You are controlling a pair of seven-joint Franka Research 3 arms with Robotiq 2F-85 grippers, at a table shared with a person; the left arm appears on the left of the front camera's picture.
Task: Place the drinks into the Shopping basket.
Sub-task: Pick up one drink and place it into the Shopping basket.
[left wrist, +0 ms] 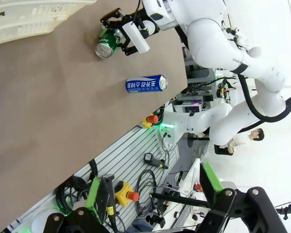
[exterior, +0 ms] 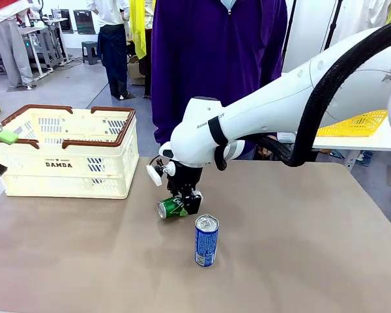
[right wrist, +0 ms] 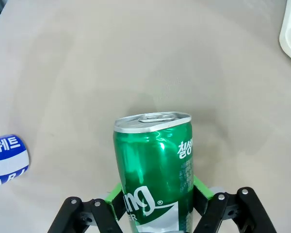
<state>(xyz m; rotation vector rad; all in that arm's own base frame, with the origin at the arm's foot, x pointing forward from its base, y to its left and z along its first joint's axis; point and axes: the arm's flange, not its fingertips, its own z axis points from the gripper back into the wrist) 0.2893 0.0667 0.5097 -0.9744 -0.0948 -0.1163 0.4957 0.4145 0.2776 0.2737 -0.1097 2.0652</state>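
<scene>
Blue can (exterior: 206, 241) stands upright; right hand (exterior: 182, 207) grips green can (exterior: 171, 208) sideways.

"DAMDA" on the Shopping basket (exterior: 58, 175) front wall.

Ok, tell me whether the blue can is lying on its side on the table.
No, the blue can stands upright on the table, its silver top facing up.

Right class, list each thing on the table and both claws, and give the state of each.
green can, tipped sideways, clamped in the right claw.
blue can, upright on the table, free.
Shopping basket, upright on the table, untouched.
right claw, shut on the green can.
left claw, open, holding nothing.
</scene>
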